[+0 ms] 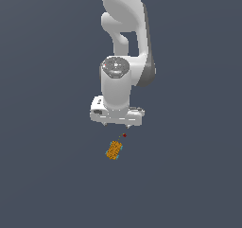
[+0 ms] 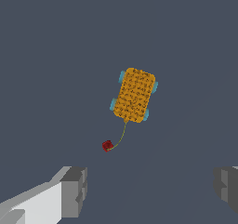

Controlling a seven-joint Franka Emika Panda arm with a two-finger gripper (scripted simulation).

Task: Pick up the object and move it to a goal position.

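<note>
Hand (image 1: 116, 124) state first: we see the white arm's two grey fingers (image 2: 74, 192) spread wide in the wrist view, one at each side of the picture, with nothing between them. In the exterior view we find the hand pointing downward from the white, rounded arm (image 1: 124, 38), its fingertips barely visible below the palm.

We locate the small oblong orange block with a dark speckled grid and thin teal edging (image 1: 114, 150) on the plain dark grey-blue surface (image 1: 47, 175), below the hand in the exterior view and slightly toward that view's left. It lies tilted and is clear of both fingers. In the wrist view the block is much narrower than the gap between them.

We note a tiny dark red dot (image 1: 124, 135) near the block. In the wrist view a thin curved line (image 2: 120, 137) runs from the dot to the block's short edge.
</note>
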